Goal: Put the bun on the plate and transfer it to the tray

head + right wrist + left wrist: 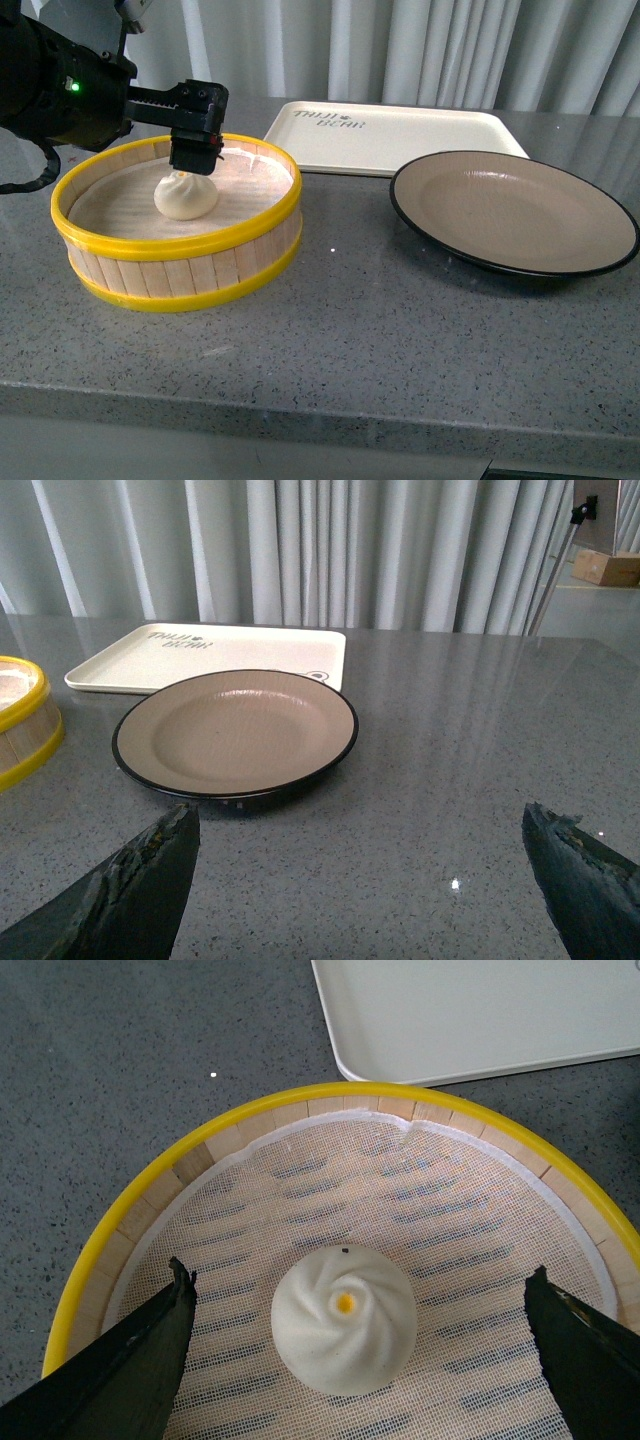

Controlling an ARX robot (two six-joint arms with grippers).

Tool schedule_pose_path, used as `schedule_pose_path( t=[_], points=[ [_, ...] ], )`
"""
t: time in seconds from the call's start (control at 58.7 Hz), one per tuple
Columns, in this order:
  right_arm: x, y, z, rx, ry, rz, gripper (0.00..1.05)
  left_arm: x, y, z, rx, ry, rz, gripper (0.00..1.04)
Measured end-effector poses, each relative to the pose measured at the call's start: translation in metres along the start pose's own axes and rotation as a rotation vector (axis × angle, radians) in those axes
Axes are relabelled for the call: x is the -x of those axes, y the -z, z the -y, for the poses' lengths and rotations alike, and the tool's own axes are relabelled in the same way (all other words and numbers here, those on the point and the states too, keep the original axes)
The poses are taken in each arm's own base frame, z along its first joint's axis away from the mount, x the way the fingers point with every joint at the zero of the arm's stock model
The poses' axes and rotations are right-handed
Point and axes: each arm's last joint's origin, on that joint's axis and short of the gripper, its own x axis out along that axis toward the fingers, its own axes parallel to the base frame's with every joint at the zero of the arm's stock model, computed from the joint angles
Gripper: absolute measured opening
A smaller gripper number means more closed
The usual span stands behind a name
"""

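The worktop (380,340), grey speckled stone, fills the foreground of the front view. The nearest item on it is the steamer basket (180,270), wooden-walled with yellow rims. The bun (186,195) sits on the mesh liner (470,1210) inside the basket, near its centre, pleated top upward. The left jaws hang directly over the bun, pointing down and released. In the left wrist view, bare liner shows between the bun and the fingers (130,1360) on either side, so nothing is gripped. This straddling posture is judged to be alignment for a descent and closure on the bun's flanks. The plate (515,215) lies empty to the right of the basket, apart from it. The tray (400,135) lies behind both, close to the plate's far rim, which keeps the transfer path short. The right jaws are likewise released, spread wide over bare worktop short of the plate, and are judged to be positioned for carrying it. The front view shows the left jaws above the bun but not the side clearance, which only the left wrist view supplies. The right jaws appear only in the right wrist view.
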Motion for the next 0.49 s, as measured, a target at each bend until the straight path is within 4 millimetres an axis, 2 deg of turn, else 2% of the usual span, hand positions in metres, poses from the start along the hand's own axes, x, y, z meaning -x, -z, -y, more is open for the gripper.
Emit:
schedule_pose_path(
  t=[0.221, 0.494],
  points=[
    [0.000, 0.000, 0.000, 0.000, 0.000, 0.000, 0.96, -0.012, 0.000, 0.003, 0.008, -0.055, -0.028, 0.98],
    [0.000, 0.000, 0.000, 0.000, 0.000, 0.000, 0.96, -0.022, 0.002, 0.006, 0.112, -0.031, -0.105, 0.98]
  ],
)
